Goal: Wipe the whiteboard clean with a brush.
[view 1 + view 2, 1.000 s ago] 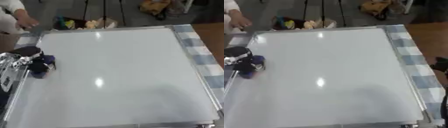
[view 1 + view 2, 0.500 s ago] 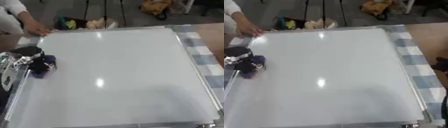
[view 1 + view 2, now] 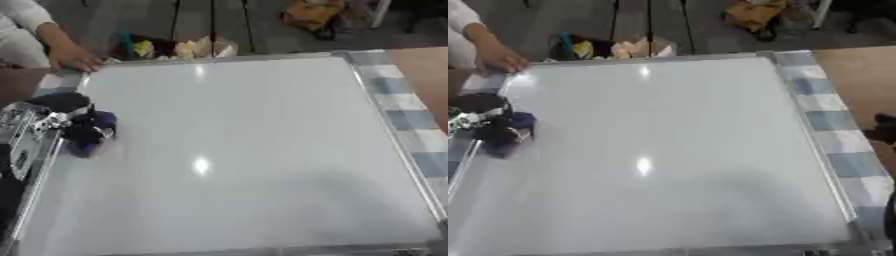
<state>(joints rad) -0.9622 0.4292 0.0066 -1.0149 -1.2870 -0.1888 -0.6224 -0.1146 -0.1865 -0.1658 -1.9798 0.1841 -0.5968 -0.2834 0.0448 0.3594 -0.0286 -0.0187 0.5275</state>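
The whiteboard (image 3: 245, 150) lies flat before me, white inside a silver frame, with no marks showing and two glare spots. At its left edge my left hand (image 3: 54, 116), black and silver, is curled round a dark blue brush (image 3: 87, 134) that rests on the board. A dark bit of my right hand (image 3: 883, 131) shows at the right edge of the right eye view, off the board; its fingers are hidden. A person's hand (image 3: 74, 57) rests on the board's far left corner.
A blue and white checked cloth (image 3: 824, 120) runs along the board's right side. Beyond the far edge lie a bag with colourful items (image 3: 171, 47) and an orange-brown bag (image 3: 315, 15) on the floor. Brown tabletop (image 3: 868, 70) shows at right.
The person's hand has come down onto the board's far left corner. My left hand and the brush have hardly moved.
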